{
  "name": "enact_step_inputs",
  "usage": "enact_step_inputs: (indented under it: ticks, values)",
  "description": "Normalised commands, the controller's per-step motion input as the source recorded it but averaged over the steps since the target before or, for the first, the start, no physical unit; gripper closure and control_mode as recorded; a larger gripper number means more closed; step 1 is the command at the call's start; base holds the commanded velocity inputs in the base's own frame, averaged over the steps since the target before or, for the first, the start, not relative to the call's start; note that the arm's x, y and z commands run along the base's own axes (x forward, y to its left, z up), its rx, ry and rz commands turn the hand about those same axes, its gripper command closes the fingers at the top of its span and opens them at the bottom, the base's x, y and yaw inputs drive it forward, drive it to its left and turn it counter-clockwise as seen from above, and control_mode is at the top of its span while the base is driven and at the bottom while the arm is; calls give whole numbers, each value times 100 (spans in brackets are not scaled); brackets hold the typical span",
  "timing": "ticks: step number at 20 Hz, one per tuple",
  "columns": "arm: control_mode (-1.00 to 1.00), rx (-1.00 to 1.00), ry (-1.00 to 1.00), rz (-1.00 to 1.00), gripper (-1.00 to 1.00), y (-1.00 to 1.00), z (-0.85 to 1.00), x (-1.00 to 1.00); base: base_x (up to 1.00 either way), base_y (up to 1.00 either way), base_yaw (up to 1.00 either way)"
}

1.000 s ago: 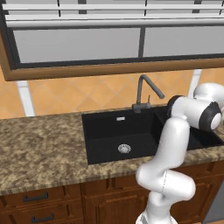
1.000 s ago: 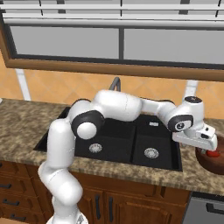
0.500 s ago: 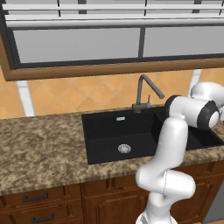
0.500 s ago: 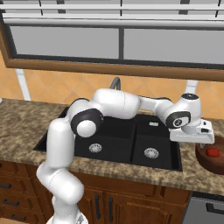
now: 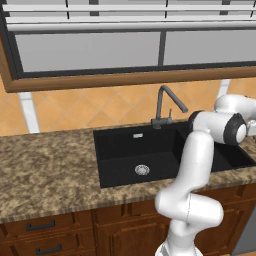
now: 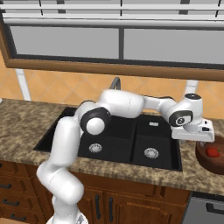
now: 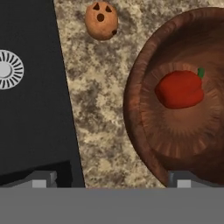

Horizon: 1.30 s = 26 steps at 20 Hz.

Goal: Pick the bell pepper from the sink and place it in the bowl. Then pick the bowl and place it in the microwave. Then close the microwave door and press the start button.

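The bell pepper [image 7: 180, 89] lies in the bowl [image 7: 144, 144] at the right of the hand view, so the bowl is next to carry. Its matte, wood-like wall looks stiff, light and not slippery; I judge the rim nearest the hand the best place to pinch, keeping it level so the smooth red pepper does not roll. The bowl sits on the speckled granite surface [image 7: 100, 122] beside the black sink [image 7: 30, 118]. A round cookie [image 7: 101, 20] lies upper left. The hand [image 7: 111, 178] is spread wide, holding nothing
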Motion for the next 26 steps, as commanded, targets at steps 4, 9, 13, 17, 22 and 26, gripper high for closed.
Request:
enact_step_inputs:
  ticks: [4, 9, 13, 17, 22, 26]
  values:
    - [-100, 12, 0, 0, -100, -35, -8, 23, 0, 0, 0]
    - [-100, 1, 0, 0, -100, -1, -16, 28, 0, 0, 0]
    - [-100, 0, 0, 0, -100, 0, -25, 19, 0, 0, 0]
    - [-100, 0, 0, 0, -100, 0, -50, 1, 0, 0, 0]
    - [-100, 0, 0, 0, -100, 0, -47, 0, 0, 0, 0]
    - [-100, 1, 0, 0, -100, 0, -40, 1, 0, 0, 0]
